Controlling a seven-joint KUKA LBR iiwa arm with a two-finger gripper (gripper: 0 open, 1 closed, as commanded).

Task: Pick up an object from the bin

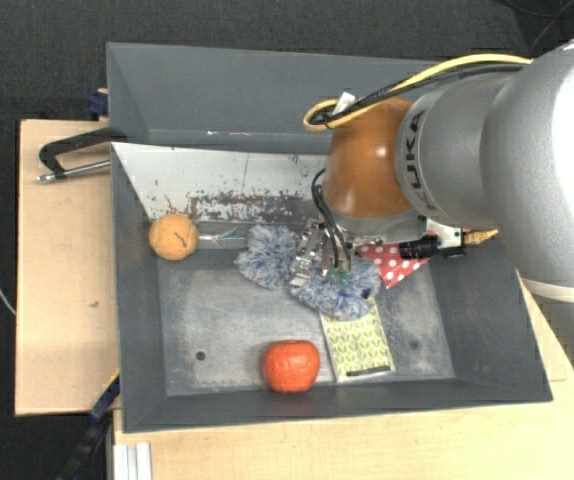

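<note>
Hand [322, 255] at blue fluffy cloth [267, 255], mid-bin; grip state cannot tell. Bin floor [207, 318] grey, scuffed; dark carpet [27, 28] around.

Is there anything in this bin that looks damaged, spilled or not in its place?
Only the bin's back wall stands out: a dark, scuffed band of speckles runs along it. Nothing looks spilled or broken.
</note>
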